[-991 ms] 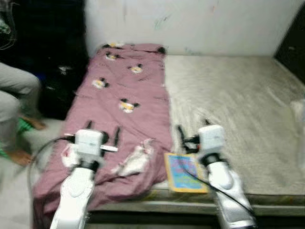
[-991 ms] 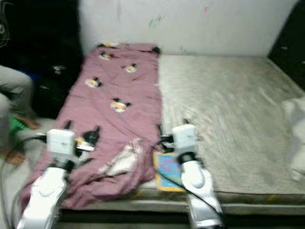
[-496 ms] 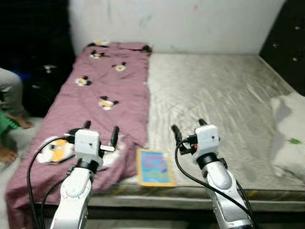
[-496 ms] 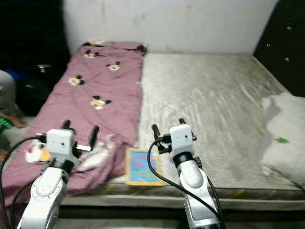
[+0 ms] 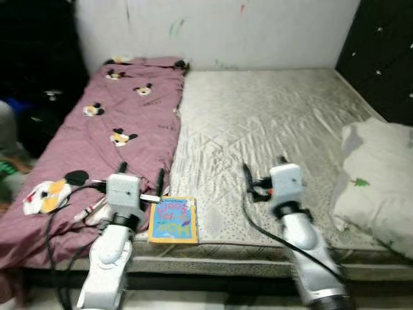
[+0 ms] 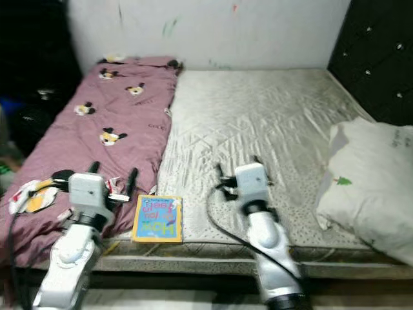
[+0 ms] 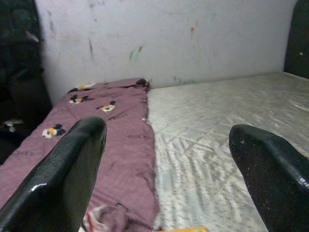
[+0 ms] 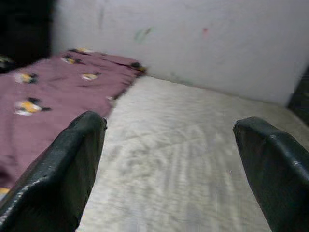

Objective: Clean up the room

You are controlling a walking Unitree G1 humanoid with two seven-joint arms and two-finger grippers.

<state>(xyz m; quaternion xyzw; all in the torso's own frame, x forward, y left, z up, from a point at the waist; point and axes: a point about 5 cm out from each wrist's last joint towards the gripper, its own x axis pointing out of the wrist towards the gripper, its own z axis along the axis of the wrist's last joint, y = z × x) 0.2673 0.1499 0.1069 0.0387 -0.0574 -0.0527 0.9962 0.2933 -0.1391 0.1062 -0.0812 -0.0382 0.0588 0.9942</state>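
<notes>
A: What do we have in front of us?

B: We look down on a bed [image 5: 271, 123] with a pale quilted mattress. A pink blanket [image 5: 110, 135] with cartoon mouse prints covers the left part of it, from the white wall [image 5: 213, 29] down to the near edge, where it is bunched and hangs a little over the side.

A: And the things lying around?

B: A colourful children's book [image 5: 173, 220] lies flat on the mattress at the near edge, just beside the blanket's border. A white pillow [image 5: 374, 187] with a small green mark sits at the right side of the bed, next to a dark tufted panel [image 5: 381, 51].

A: Where do we hold our arms?

B: Both are raised over the near edge of the bed. Our left end effector [image 5: 139, 183] hovers above the bunched blanket, just left of the book, and touches nothing. Its two black fingers [image 7: 63, 179] stand wide apart and hold nothing. Our right end effector [image 5: 263, 170] hovers over the bare mattress, to the right of the book and well apart from the pillow. In the right wrist view its fingers [image 8: 58, 174] are also spread wide, with only mattress between them.

A: Anything at the left?

B: Dark things stand on the floor beside the bed; we cannot make out what they are.
</notes>
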